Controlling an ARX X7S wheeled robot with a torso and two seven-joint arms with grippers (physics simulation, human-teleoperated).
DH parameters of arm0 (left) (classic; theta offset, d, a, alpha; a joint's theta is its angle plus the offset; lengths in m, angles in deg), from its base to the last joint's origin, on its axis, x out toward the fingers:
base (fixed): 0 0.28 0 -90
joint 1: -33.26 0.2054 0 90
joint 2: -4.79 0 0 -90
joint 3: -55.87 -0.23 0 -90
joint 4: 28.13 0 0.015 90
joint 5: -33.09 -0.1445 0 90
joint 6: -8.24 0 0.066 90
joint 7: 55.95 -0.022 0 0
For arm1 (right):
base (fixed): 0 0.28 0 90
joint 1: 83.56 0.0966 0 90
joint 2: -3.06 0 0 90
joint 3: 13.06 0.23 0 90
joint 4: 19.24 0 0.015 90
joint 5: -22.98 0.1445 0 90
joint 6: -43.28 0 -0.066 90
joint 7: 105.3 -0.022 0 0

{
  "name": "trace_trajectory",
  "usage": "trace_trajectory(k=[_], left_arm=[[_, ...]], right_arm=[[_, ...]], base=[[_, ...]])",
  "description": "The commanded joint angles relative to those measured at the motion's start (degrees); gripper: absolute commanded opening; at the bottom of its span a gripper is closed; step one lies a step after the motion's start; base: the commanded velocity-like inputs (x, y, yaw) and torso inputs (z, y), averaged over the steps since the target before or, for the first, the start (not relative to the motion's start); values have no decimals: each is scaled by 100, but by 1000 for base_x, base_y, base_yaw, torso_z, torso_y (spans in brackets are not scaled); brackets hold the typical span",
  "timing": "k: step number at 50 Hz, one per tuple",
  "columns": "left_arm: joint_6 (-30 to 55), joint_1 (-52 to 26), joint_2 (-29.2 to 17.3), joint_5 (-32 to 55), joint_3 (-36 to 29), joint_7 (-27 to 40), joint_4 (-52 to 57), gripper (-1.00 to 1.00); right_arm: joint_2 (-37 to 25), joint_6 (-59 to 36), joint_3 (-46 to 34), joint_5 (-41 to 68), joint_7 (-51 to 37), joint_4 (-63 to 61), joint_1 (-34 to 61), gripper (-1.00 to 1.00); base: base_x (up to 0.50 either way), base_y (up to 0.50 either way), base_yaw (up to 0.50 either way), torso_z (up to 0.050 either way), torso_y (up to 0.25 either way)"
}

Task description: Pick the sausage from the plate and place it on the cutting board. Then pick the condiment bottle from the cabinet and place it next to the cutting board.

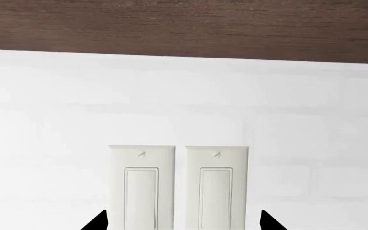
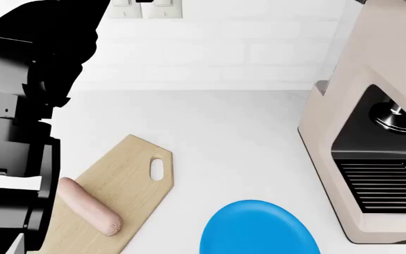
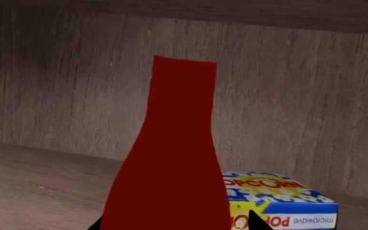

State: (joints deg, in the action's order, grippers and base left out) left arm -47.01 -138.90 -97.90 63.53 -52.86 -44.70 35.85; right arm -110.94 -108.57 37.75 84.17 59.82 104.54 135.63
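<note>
The pale pink sausage [image 2: 90, 207] lies on the tan cutting board [image 2: 129, 174] at the lower left of the counter. The blue plate [image 2: 259, 227] in front holds nothing. In the right wrist view, a tall dark red condiment bottle [image 3: 174, 158] stands on the wooden cabinet shelf [image 3: 37, 182]. My right gripper [image 3: 174, 223] is open, with one black fingertip on either side of the bottle's base. The right fingertip [image 3: 256, 219] shows a small gap to the bottle. My left gripper [image 1: 184, 223] is open and empty, facing the wall. The right gripper is out of the head view.
A blue and yellow popcorn box [image 3: 280, 201] sits on the shelf just behind and beside the bottle. A beige coffee machine [image 2: 372, 132] stands on the counter's right. Two white wall switches [image 1: 178, 187] face the left gripper under a dark wood cabinet bottom [image 1: 184, 24].
</note>
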Motion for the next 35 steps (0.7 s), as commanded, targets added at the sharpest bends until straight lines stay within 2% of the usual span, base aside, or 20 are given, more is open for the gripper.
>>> trace_trajectory(k=[1, 10, 11, 26, 35], left_arm=[[-5, 3, -13, 25, -5, 5, 17, 100], [19, 25, -39, 54, 1, 31, 63, 100], [20, 25, -40, 57, 1, 32, 64, 100], [-32, 51, -43, 63, -27, 19, 17, 100], [7, 15, -52, 79, -48, 26, 50, 100]], right_arm=[[83, 24, -169, -99, 198, 210, -258, 100], [86, 5, -239, -167, 232, 338, -317, 100], [86, 1, -254, -183, 226, 355, -329, -100], [52, -63, -337, -219, 312, 260, -360, -100], [-218, 340, 65, -155, 48, -563, -187, -100]], base=[[0, 0, 0, 0, 0], [0, 0, 0, 0, 0], [0, 0, 0, 0, 0], [2, 0, 0, 0, 0], [0, 0, 0, 0, 0]])
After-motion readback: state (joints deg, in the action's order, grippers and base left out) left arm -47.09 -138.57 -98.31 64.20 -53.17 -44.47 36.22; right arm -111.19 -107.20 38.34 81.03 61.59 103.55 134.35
